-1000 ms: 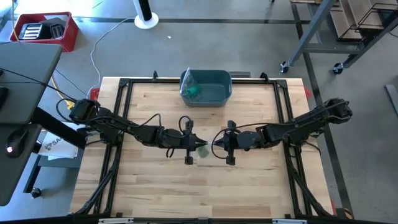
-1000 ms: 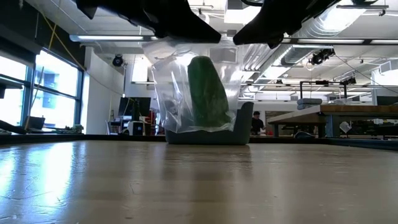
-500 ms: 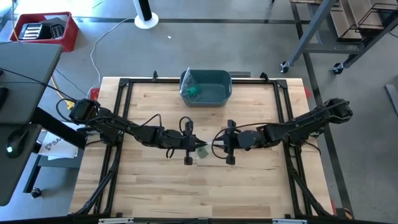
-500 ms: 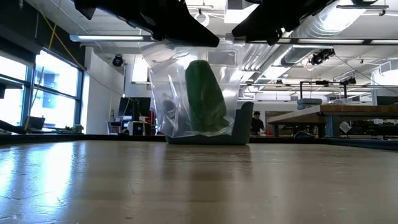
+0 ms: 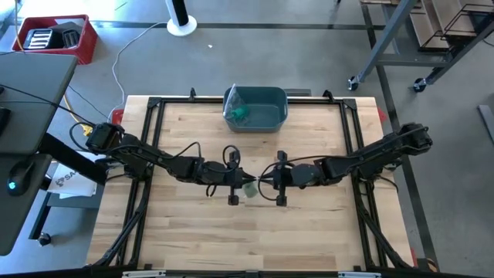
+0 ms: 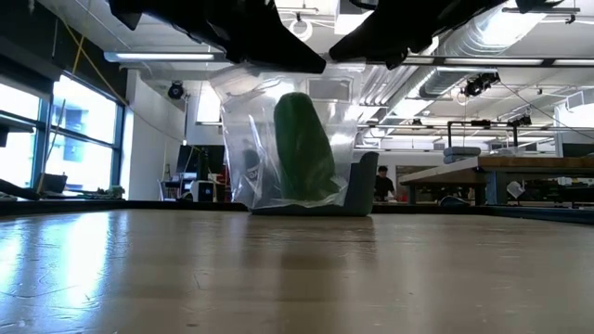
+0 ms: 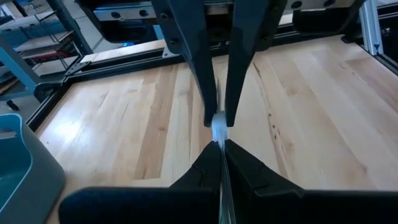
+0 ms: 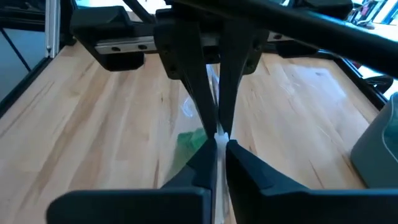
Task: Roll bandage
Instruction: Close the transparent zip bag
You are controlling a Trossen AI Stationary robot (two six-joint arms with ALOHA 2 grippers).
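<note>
Mid-worktop: a clear plastic bag [image 6: 288, 139] w/ a green bandage roll [image 6: 303, 148] inside hangs between the left tool [image 5: 245, 182] and right tool [image 5: 266, 184], each pinched shut on the bag's top edge. The roll stands roughly upright, long axis near vertical, clear of the wooden worktop [image 5: 309, 232]. A teal bin [image 5: 262, 108] sits at the far edge; workshop benches beyond.

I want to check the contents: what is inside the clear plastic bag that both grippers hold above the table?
Inside the clear plastic bag hangs a green roll, upright. The left gripper and right gripper pinch its top edge, hiding the opening.
</note>
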